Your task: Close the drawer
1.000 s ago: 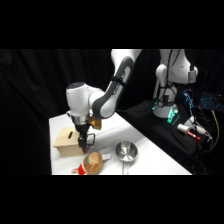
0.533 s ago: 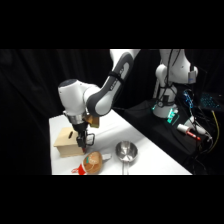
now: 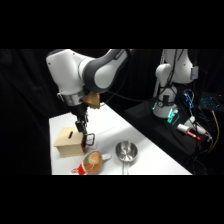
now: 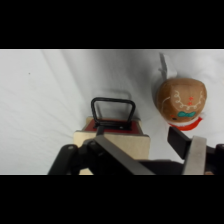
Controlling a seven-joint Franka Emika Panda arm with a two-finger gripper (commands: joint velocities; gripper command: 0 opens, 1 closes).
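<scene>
Quick tally on the white table

One pale wooden box (image 3: 67, 141), one drawer (image 4: 116, 127) in it with one black loop handle (image 4: 113, 109), one round steel bowl (image 3: 126, 150), one brown gingerbread-face toy (image 3: 93, 161), and one gripper (image 3: 82, 132) over them; a second white robot (image 3: 170, 82) stands behind.

Setting: white table (image 3: 150, 150) w/ cloth-like creased top, seen against black backdrop on all sides. At right, dark bench (image 3: 170, 132) w/ lit green electronics (image 3: 172, 117) & loose cables (image 3: 200, 102). Light falls mainly on tabletop.
</scene>
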